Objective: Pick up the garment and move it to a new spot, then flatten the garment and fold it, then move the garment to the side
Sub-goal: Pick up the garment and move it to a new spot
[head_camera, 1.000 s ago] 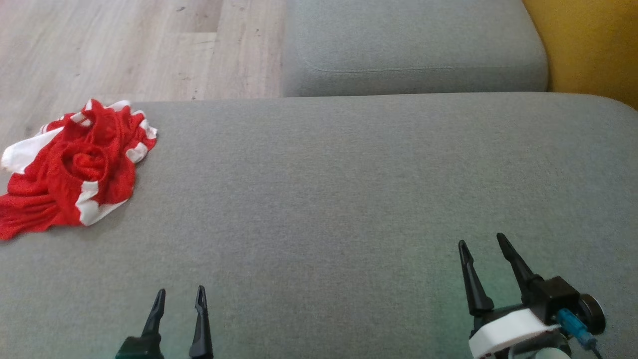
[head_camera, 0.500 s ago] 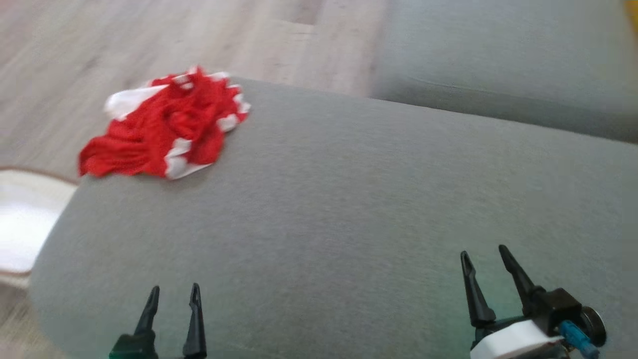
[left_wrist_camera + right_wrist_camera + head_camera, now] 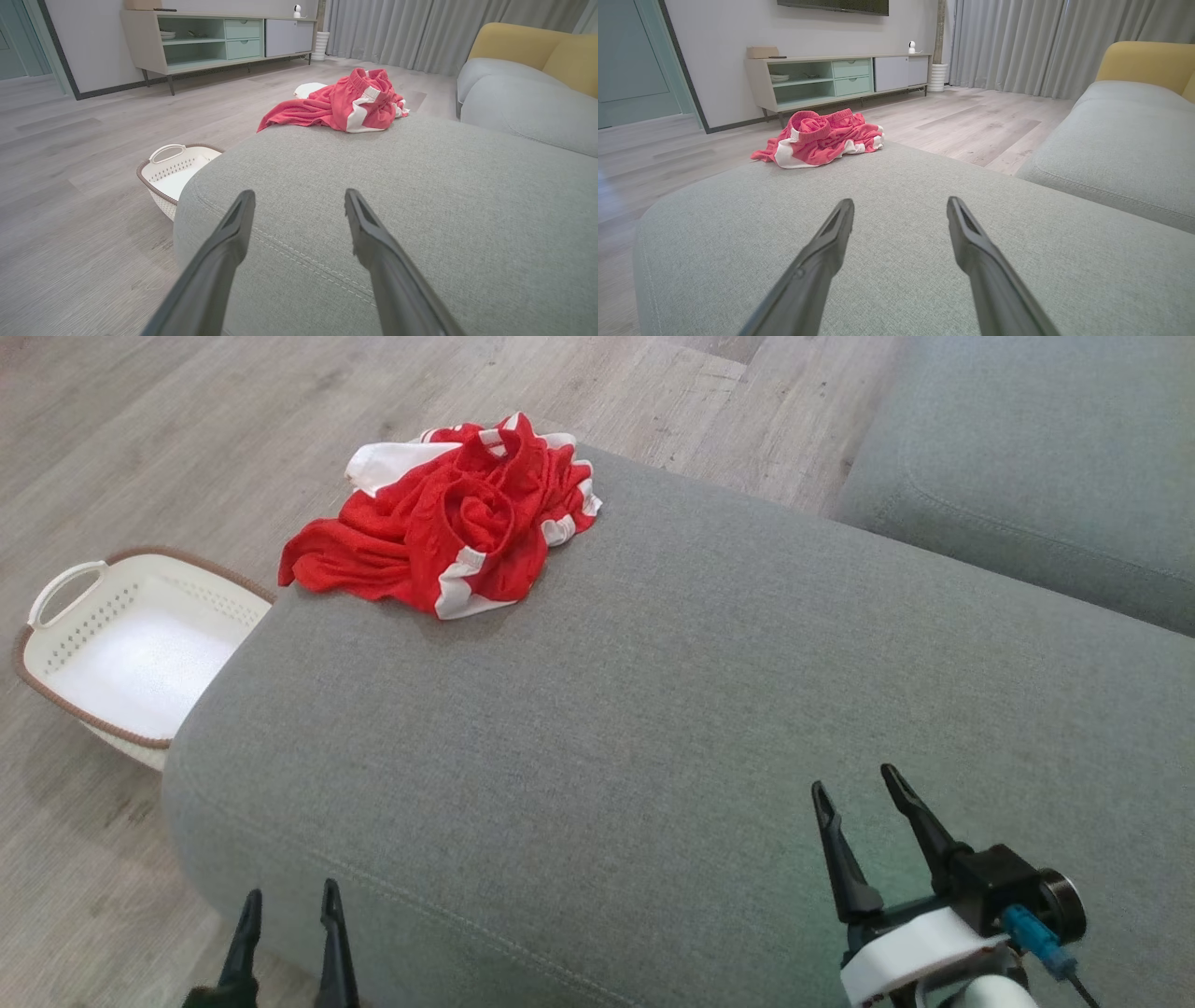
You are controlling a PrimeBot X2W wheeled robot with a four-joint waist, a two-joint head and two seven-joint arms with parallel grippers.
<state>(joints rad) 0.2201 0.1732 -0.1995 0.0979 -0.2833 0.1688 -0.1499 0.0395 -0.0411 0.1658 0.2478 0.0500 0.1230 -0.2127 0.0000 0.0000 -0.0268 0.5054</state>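
Head view: crumpled red-and-white garment (image 3: 448, 523) at far left corner of grey cushion (image 3: 653, 709) (one edge overhanging). Left gripper (image 3: 290, 889) at near edge, jaws apart, empty. Right gripper (image 3: 852, 777) above cushion, jaws wide, empty. White basket (image 3: 93, 621) on floor beside cushion.

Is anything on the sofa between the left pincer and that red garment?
Nothing visible. Only bare grey fabric sofa cushion lies between the left pincer and the crumpled red-and-white garment at its far corner. The white plastic basket sits on the floor beside it.
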